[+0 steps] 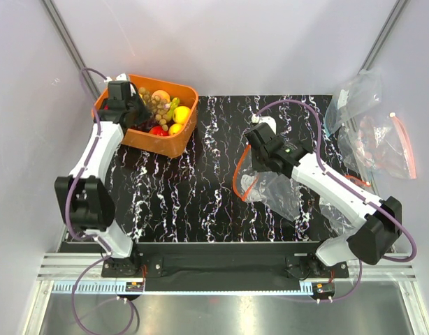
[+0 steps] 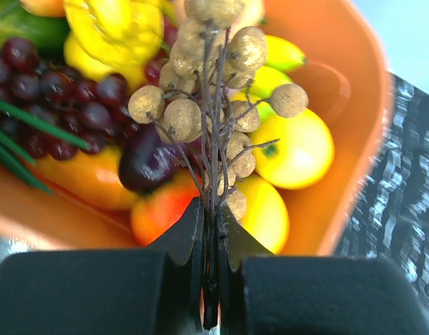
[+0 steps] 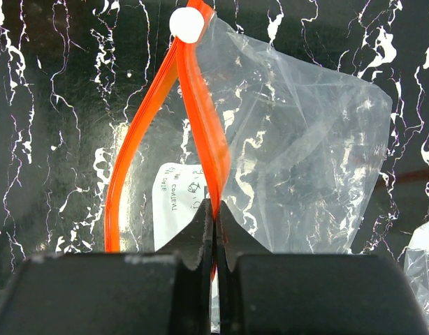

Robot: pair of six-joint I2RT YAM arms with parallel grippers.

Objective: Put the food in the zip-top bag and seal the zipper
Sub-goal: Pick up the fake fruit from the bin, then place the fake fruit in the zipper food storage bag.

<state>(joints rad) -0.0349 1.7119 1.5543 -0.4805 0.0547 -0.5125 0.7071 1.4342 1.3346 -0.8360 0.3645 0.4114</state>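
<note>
An orange basket of food stands at the back left. My left gripper is over it, shut on the dark stem of a bunch of brown round fruits, which also shows in the top view. The left gripper pinches the stem between its jaws. The zip-top bag lies right of centre, clear with a white label. Its mouth gapes. My right gripper is shut on one side of the orange-red zipper. In the right wrist view the right gripper holds the bag, and a white slider sits at the zipper's far end.
The basket also holds purple grapes, yellow lemons, a red apple and green fruit. A clear bag with a bluish edge and a larger bag with a pink-red strip lie at the back right. Grey walls stand on both sides.
</note>
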